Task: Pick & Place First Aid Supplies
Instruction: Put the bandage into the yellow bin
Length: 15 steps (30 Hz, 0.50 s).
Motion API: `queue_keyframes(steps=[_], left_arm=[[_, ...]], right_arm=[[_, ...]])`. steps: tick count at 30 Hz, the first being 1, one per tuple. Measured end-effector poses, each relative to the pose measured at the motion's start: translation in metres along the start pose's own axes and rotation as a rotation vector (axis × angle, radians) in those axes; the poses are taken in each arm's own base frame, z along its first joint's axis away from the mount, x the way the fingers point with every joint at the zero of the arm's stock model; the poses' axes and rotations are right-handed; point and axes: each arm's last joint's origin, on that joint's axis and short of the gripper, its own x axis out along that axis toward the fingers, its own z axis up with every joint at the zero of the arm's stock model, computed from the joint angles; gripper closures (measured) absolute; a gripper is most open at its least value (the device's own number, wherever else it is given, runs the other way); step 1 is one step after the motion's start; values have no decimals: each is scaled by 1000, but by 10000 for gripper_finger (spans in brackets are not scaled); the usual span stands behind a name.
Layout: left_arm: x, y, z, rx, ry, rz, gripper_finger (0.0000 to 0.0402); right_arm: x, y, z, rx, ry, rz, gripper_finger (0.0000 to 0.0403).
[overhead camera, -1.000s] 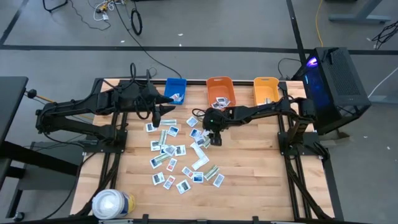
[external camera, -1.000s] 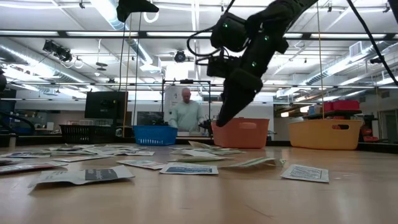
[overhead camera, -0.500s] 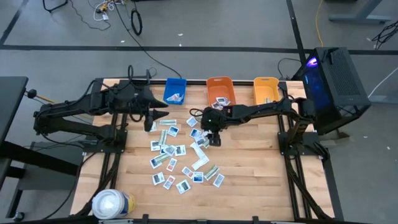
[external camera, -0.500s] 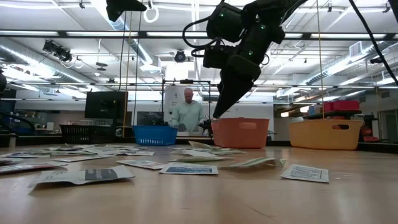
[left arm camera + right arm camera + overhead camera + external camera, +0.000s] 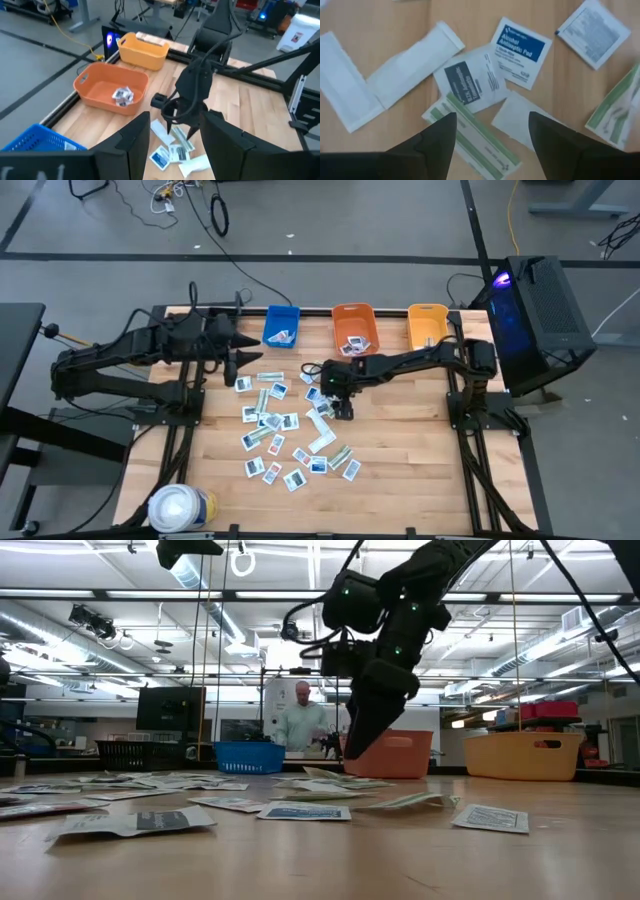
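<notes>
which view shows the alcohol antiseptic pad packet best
The right wrist view: the antiseptic pad packet lies flat with its blue label readable, just beyond the open right gripper. In the high, low and left wrist views it cannot be singled out from the scatter.

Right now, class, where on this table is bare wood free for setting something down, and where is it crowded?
Free: the table's right part, right of the packets, below the yellow bin. Also the near edge beside the white roll. Crowded: the centre-left, under the right tool.
</notes>
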Motion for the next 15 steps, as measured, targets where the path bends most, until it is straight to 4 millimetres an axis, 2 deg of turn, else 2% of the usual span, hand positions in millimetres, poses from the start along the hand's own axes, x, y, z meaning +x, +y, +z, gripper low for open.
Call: queue_keyframes(steps=[8,15], left_arm=[[0,0,0,-4,-3,0,225],[0,0,0,-8,-4,0,225]], right_arm=[[15,-1,-3,64,29,5,165],[19,-2,-3,80,24,2,172]])
